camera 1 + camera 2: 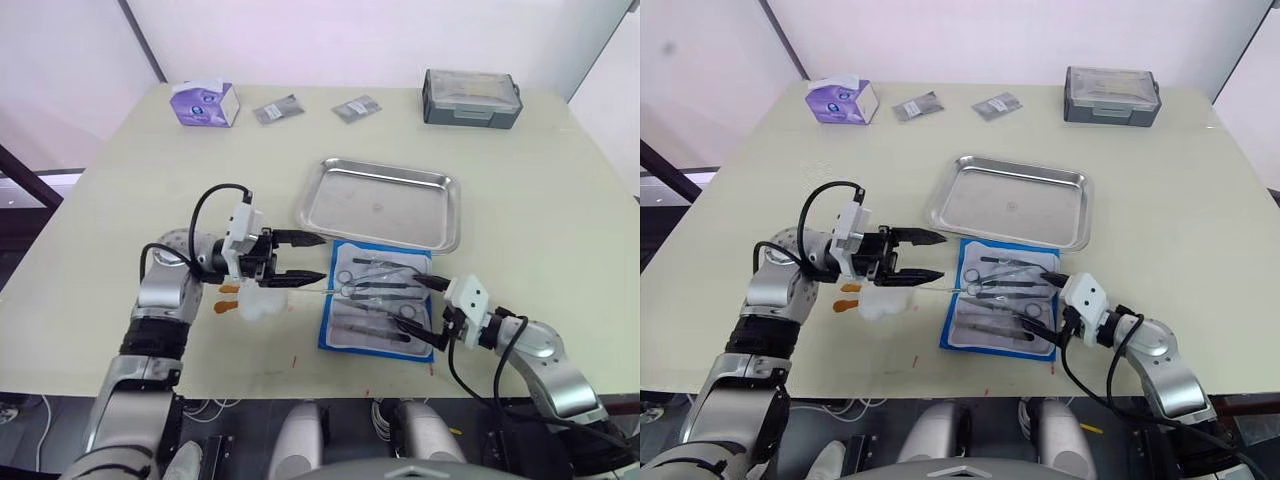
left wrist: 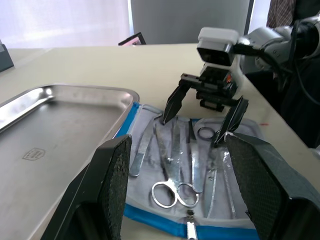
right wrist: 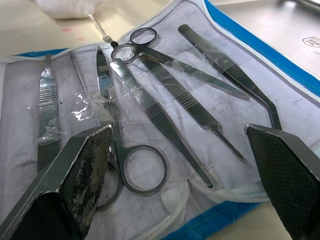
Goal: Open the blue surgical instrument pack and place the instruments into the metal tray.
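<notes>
The blue surgical instrument pack (image 1: 378,296) lies unfolded beside the metal tray (image 1: 380,202), exposing the instruments (image 3: 150,85); both the left gripper (image 1: 310,257) and the right gripper (image 1: 428,312) flank it, fingers apart, probably ready to pick.

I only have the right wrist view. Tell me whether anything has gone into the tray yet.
Observer: Nothing yet. The metal tray holds no tools; the instruments all lie in the open blue surgical instrument pack.
Operator: Report where the left gripper is.
Observer: The left gripper is open at the pack's left edge, its fingers pointing toward the pack.
Operator: List what sits beyond the tray.
Observer: Along the table's far edge are a purple tissue box, two small packets and a grey lidded box.
</notes>
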